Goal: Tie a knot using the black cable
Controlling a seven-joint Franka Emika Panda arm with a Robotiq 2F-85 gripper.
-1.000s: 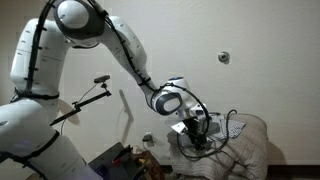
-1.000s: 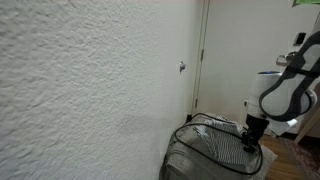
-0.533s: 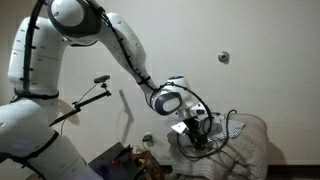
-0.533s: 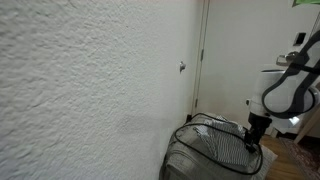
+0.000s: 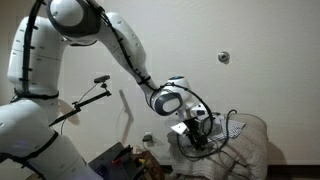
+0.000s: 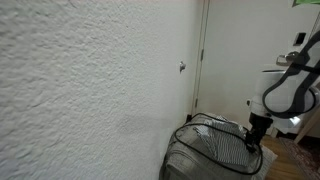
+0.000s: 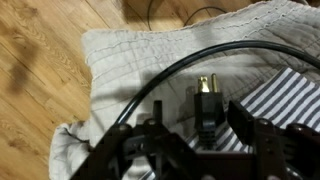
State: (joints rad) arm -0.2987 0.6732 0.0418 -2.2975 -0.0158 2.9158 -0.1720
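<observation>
Between spread gripper fingers lies the black cable plug.

Black cable arcs across the quilted blanket mid-frame, plug beneath the arc; striped cloth lower right, wooden floor left.

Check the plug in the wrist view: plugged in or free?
Free: the plug shows bare gold prongs, seen against the quilted cloth; no socket on them.
</observation>
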